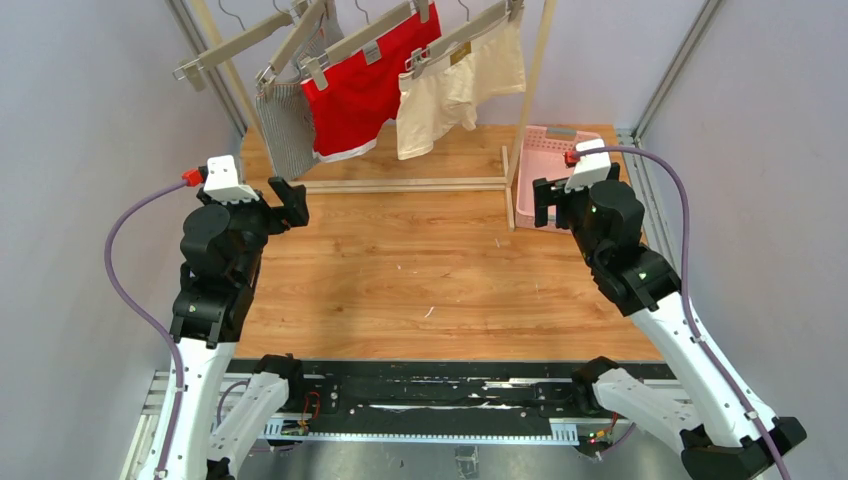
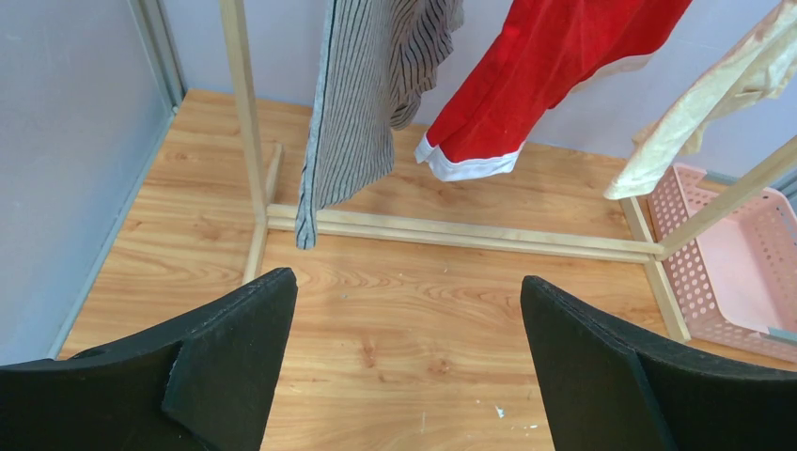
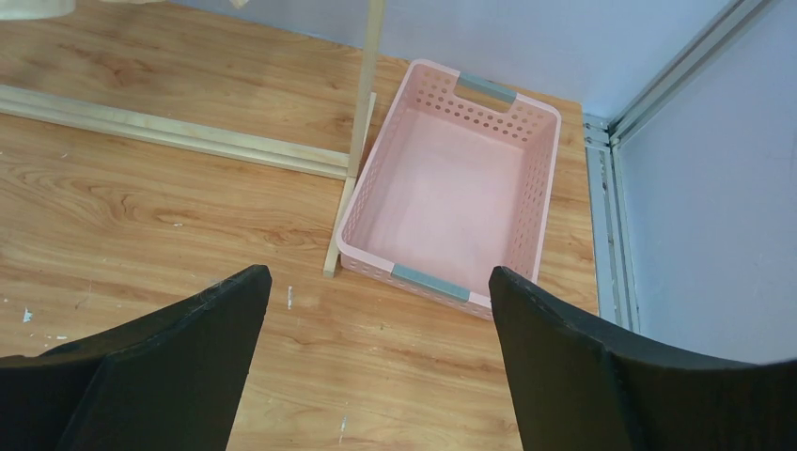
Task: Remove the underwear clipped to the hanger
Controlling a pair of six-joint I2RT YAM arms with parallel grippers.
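While both arms hover over the wood-grain table (image 1: 420, 270), left gripper (image 2: 406, 284) stands spread wide, empty; right gripper (image 3: 378, 277) likewise | underwear (image 1: 365, 90) hangs clipped to hangers (image 1: 345, 48) on rack (image 1: 400, 184): striped grey pair (image 1: 290, 135), red pair (image 2: 536, 75) with white trim, plain cream pair (image 1: 450, 95) | rack's wooden base rail lies between | perforated pink basket (image 3: 451, 188) beside its right post

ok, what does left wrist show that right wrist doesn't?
Left wrist only: the grey striped briefs and the red briefs, both hanging. Right wrist only: the whole inside of the pink basket, with nothing in it. Both: at least part of that basket, the rack base rail, the wooden table, and an open end effector, the left end effector and the right end effector.
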